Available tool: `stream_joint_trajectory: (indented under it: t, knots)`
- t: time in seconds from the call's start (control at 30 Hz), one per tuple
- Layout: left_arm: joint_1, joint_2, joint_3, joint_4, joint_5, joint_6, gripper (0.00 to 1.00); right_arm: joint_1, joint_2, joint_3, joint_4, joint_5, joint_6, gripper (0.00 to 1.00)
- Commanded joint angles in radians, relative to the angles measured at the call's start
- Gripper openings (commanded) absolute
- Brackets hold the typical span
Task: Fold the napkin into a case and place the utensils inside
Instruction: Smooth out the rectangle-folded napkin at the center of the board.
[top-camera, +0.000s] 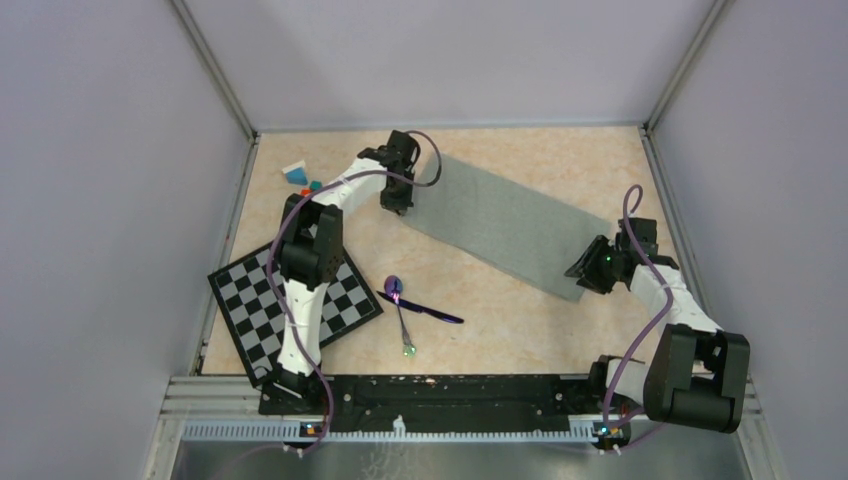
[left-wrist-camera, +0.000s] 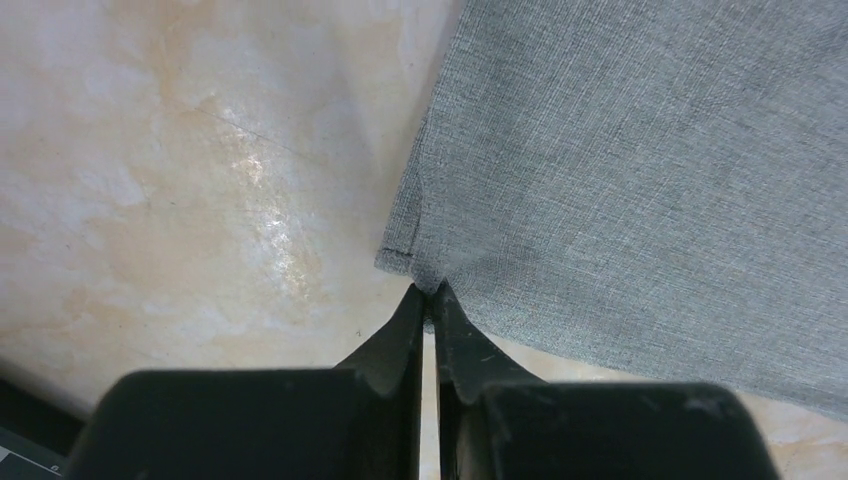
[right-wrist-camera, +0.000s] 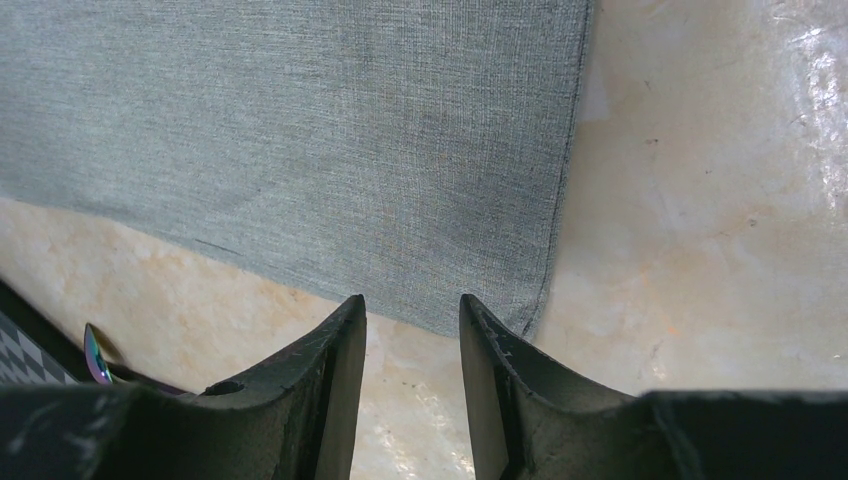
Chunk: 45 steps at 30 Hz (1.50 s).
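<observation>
The grey-green napkin (top-camera: 500, 222) lies flat as a long strip, running from the back middle to the right. My left gripper (top-camera: 397, 207) is shut on the napkin's near-left corner (left-wrist-camera: 425, 262); the cloth puckers at the tips. My right gripper (top-camera: 580, 272) is open just off the napkin's near-right corner (right-wrist-camera: 480, 290), with the cloth edge between and beyond the fingertips (right-wrist-camera: 350, 310). The purple spoon (top-camera: 397, 300) and the dark stick-like piece (top-camera: 425, 310) lie crossed on the table in front of the napkin. The spoon's bowl shows at the right wrist view's lower left (right-wrist-camera: 95, 355).
A black-and-white checkered board (top-camera: 290, 300) lies at the left under the left arm. Small coloured blocks (top-camera: 300, 178) sit at the back left. Grey walls enclose the table on three sides.
</observation>
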Motion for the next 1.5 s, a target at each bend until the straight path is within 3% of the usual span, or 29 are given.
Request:
stream_joint_trajectory:
  t: [0.0,0.57,0.9,1.1,1.27,1.47]
  knots:
    - [-0.004,-0.009,0.072,-0.014,0.004,0.012,0.08,0.007,-0.008,0.017,0.033,-0.01,-0.012,0.39]
    - [0.013,0.105,0.099,-0.006,-0.01,0.016,0.09,0.039,0.04,0.024,0.041,-0.071,-0.021,0.4]
    - [0.012,0.093,0.07,0.005,0.006,0.012,0.1,0.078,0.028,0.036,-0.062,0.135,0.052,0.42]
    - [0.011,0.095,0.072,0.012,0.018,0.011,0.1,0.141,0.049,0.059,-0.122,0.181,0.128,0.39]
    - [0.012,0.093,0.077,0.01,0.018,0.012,0.1,0.227,0.012,0.096,-0.082,0.182,0.153,0.35]
    - [0.012,0.076,0.106,0.005,0.005,0.007,0.1,0.236,0.121,0.064,0.005,0.204,0.155,0.33]
